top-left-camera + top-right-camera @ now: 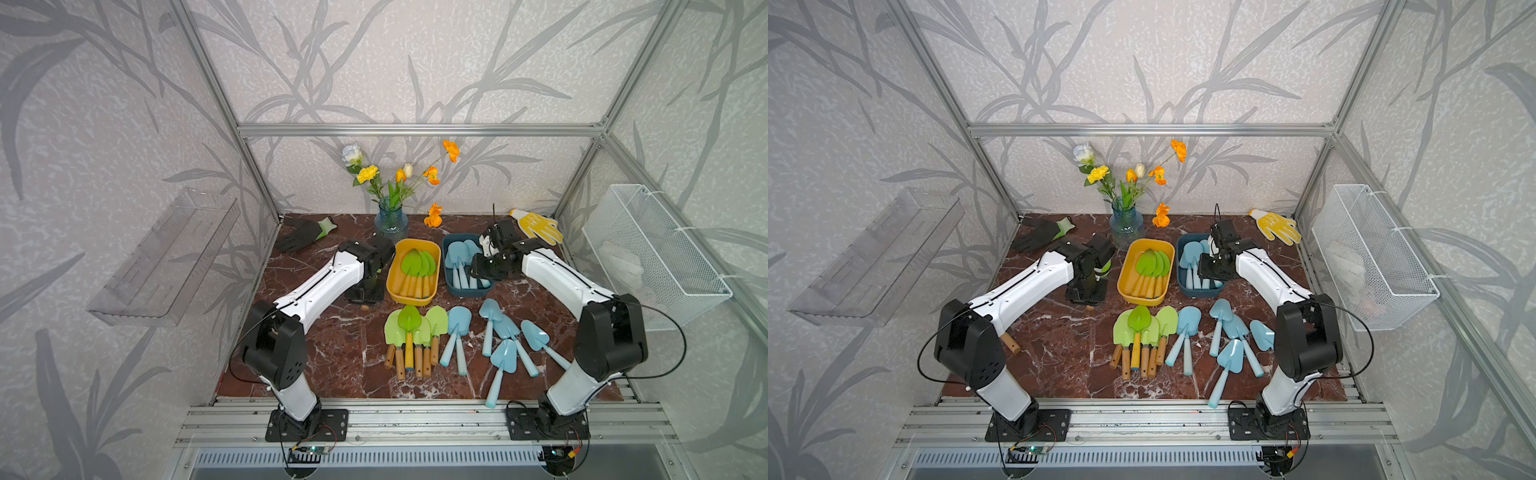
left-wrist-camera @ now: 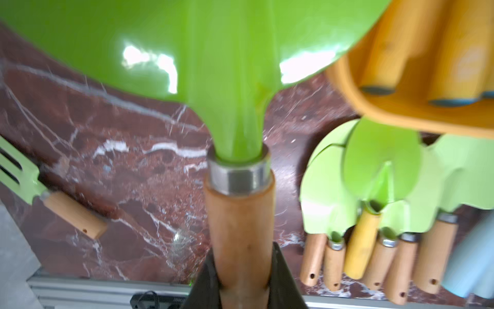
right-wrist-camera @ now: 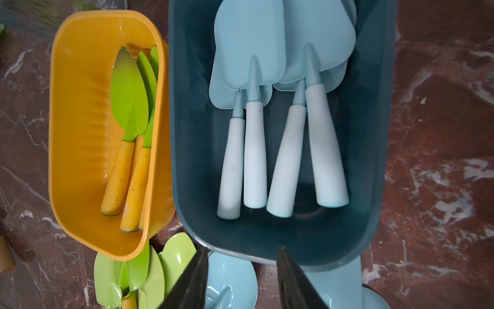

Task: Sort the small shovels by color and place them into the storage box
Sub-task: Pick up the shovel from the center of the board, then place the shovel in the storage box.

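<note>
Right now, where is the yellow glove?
In both top views the yellow glove lies at the table's far right corner, behind the dark blue box, near the white wire basket.

Green shovels (image 1: 409,318) are showing brown or yellow handles; blue shovels (image 1: 459,320) are showing pale blue throughout. The counter (image 1: 332,353) is showing red-brown marbling with white veins beneath a yellow box (image 3: 80,120) and a teal box (image 3: 192,133).

green shovel (image 2: 238,120): glossy blade, metal collar, wooden handle | blue shovels (image 3: 252,53): matt plastic | tabletop (image 2: 120,174): veined marble look
</note>
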### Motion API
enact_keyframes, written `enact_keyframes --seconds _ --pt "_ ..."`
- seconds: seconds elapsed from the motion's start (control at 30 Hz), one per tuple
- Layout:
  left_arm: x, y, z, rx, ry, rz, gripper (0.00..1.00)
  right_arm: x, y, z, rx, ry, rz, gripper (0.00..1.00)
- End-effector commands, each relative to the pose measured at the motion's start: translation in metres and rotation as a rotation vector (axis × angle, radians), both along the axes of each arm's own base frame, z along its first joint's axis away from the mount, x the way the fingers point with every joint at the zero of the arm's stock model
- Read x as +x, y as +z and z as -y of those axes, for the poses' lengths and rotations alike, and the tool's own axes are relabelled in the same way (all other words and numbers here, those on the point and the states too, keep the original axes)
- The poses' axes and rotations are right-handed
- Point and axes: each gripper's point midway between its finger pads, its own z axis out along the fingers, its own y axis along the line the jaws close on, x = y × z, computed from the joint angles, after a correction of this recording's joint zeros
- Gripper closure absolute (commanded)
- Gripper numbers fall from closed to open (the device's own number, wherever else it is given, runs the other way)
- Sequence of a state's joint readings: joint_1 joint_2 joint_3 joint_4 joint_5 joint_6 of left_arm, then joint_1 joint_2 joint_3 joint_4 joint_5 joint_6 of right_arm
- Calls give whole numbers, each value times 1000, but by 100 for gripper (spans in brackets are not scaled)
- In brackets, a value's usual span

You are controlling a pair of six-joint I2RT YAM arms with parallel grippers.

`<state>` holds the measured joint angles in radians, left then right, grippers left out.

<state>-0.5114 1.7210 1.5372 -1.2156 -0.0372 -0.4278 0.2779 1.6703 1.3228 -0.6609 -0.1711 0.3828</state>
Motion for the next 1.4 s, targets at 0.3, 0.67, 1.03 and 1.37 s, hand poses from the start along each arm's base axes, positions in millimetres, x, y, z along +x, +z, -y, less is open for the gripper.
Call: enact_keyframes --seconds 0.3,0.67,1.03,1.37 --pt "76 -27 92 -167 -160 -93 100 -42 20 38 -117 -48 49 56" --pt "93 -74 123 -223 -139 -178 88 -70 17 55 -136 -85 33 56" --pt "75 -91 124 -235 -117 -236 60 -83 1 57 -133 -96 -3 56" --pt "88 -38 128 -277 -113 -108 58 -101 -8 18 -76 42 -33 54"
